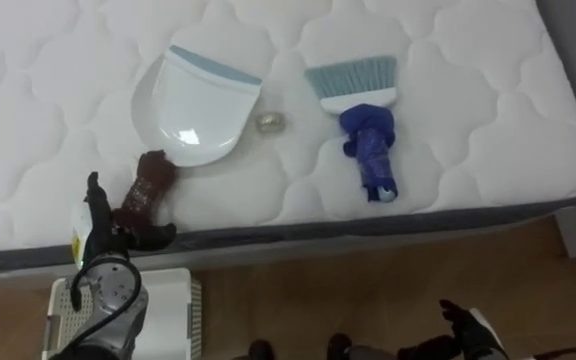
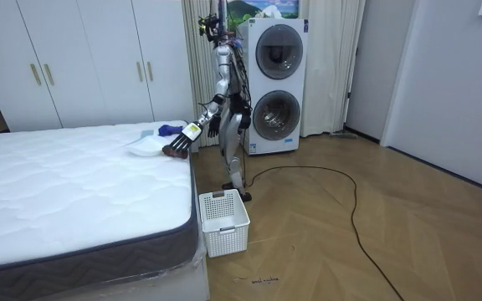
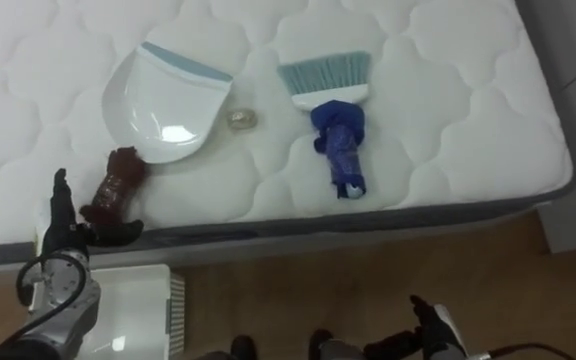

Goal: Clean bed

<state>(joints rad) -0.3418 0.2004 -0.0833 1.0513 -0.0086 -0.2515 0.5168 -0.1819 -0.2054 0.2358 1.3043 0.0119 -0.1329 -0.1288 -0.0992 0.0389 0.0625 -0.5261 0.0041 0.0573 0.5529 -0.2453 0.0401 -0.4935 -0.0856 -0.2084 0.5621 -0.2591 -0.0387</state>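
Mattress edge: dustpan handle nr left hand.

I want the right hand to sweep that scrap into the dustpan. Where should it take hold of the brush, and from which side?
Probably the blue wrapped handle, coming from the near edge of the bed: the brush lies flat, bristles pointing away, handle end toward the robot, clear of the dustpan.

One white plastic dustpan with a brown handle, one blue-handled pale-bristled brush, one small crumpled scrap, one white slatted basket
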